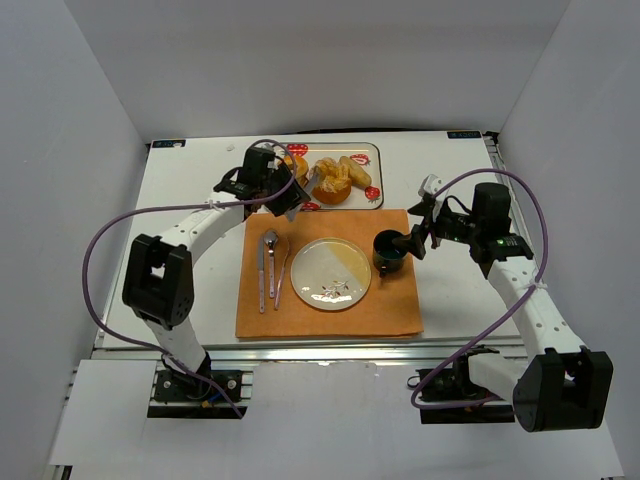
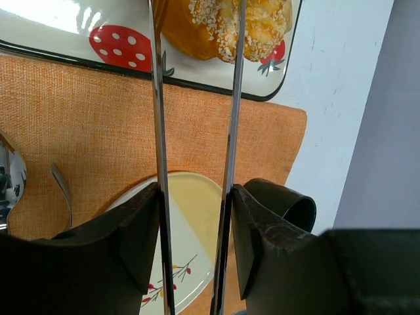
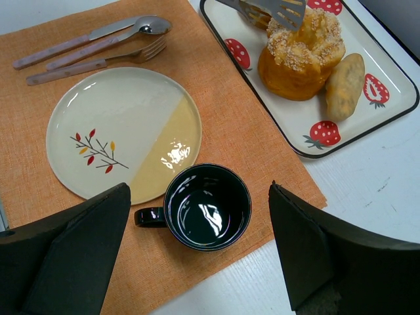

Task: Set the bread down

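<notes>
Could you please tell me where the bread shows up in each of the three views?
Top external: the bread is just above the centre of the picture.
Left wrist: top centre, cut off by the frame, behind the tongs.
Right wrist: upper right, beside the small roll.
Shared landmark: the strawberry-print tray under it.

The bread (image 1: 332,183) and a roll (image 3: 344,85) lie on the tray (image 3: 354,131) behind the placemat (image 1: 330,320) — on it, cutlery (image 1: 270,270) left, plate (image 1: 331,272) centre, cup (image 1: 389,252) right.
</notes>
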